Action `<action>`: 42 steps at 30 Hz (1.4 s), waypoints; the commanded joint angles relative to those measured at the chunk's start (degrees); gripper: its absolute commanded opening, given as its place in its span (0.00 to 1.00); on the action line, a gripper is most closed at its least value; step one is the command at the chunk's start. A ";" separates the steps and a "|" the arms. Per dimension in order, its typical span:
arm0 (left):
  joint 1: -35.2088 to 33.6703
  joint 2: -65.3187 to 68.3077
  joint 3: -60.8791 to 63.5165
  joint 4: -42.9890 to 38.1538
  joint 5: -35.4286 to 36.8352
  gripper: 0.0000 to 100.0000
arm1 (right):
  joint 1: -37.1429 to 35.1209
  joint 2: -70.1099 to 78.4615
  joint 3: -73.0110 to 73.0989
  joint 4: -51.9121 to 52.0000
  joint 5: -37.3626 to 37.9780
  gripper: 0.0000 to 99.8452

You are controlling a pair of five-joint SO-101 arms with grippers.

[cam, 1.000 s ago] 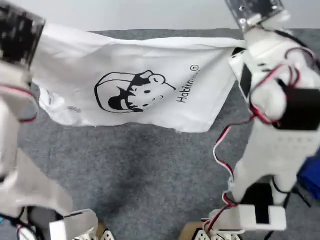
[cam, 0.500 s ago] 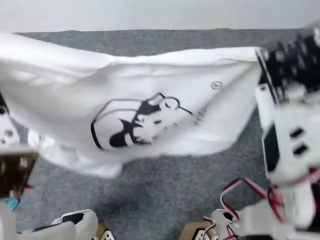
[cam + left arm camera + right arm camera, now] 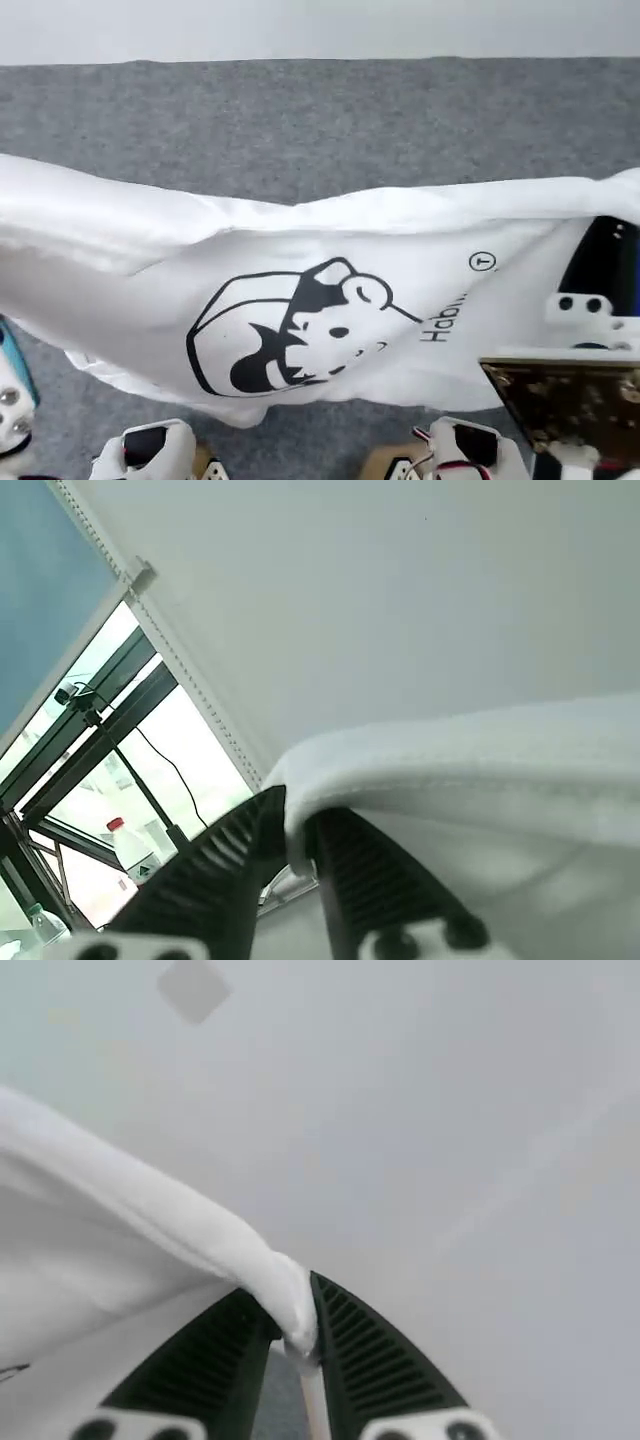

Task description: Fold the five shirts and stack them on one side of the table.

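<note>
Shirts counted: one. A single white shirt (image 3: 300,260) hangs stretched between the two claws, raised off the table (image 3: 320,120) rather than lying on it. It spans the near half of the table from the left side to the right side. Its top edge runs as a rolled fold, and the lower hem sags toward the near edge. Printed side faces up and out: one black line-drawn cartoon face (image 3: 300,335) inside an angular outline, with a short line of lettering to its right.

Grippers counted: two, both clamped.
- Left gripper (image 3: 295,812): the black ribbed jaws are closed tight on a thick folded edge of the shirt (image 3: 480,780), and cloth bulges out past the tips.
- Right gripper (image 3: 290,1308): the jaws are pinched on a bunched corner of the shirt (image 3: 120,1220), and a small nub of fabric is squeezed between the tips.

Table: grey felt-like surface, seen beyond the shirt's top fold out to the far edge.

Arm hardware in the high view:
- Two white arm bases sit at the near edge, one (image 3: 150,450) left of centre and one (image 3: 470,450) right of centre.
- Near the right corner, an arm's bare circuit board (image 3: 565,400) and a black housing (image 3: 605,265) sit close against the shirt's right end. This is the right arm.

Room behind in the left wrist view: one window (image 3: 90,800) with a blue blind (image 3: 40,580) above it.
</note>
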 commanded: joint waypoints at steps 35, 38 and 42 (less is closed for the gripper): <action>0.70 23.56 58.68 -28.13 0.26 0.00 | -6.81 -5.23 86.77 -51.47 0.62 0.01; 2.02 30.86 58.77 -34.11 0.26 0.00 | -7.52 -0.13 91.08 -60.70 0.62 0.01; 4.75 38.86 58.77 -41.76 0.26 0.00 | -7.34 12.70 88.00 -69.76 0.35 0.01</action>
